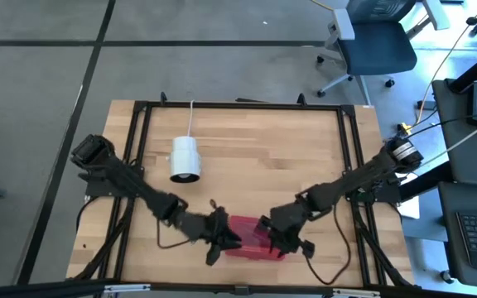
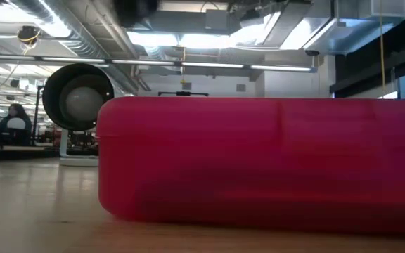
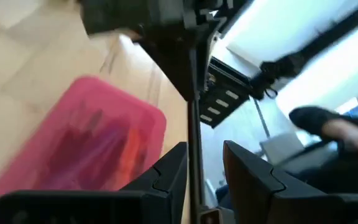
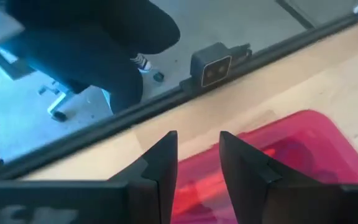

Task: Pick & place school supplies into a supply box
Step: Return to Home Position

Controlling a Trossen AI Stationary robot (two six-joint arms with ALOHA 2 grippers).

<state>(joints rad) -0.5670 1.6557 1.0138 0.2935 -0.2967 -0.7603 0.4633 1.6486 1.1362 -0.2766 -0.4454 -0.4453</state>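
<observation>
The supply box (image 1: 251,237) is a flat red translucent case with its lid down, lying flat on the wooden table near the front edge. It takes up much of the low view (image 2: 259,165). Dark and orange shapes show blurred through its lid (image 3: 98,140); I cannot tell which school supplies they are. My left gripper (image 1: 222,240) hovers over the box's left end, open, with nothing between its fingers (image 3: 204,152). My right gripper (image 1: 276,240) hovers over the box's right end, also open and empty (image 4: 197,140).
A white cylinder (image 1: 185,157) with a cord lies toward the table's far left, also in the low view (image 2: 78,97). A black frame rail (image 4: 166,102) runs along the table's front edge. A person's legs (image 4: 98,50) and an office chair (image 1: 375,41) are beyond the table.
</observation>
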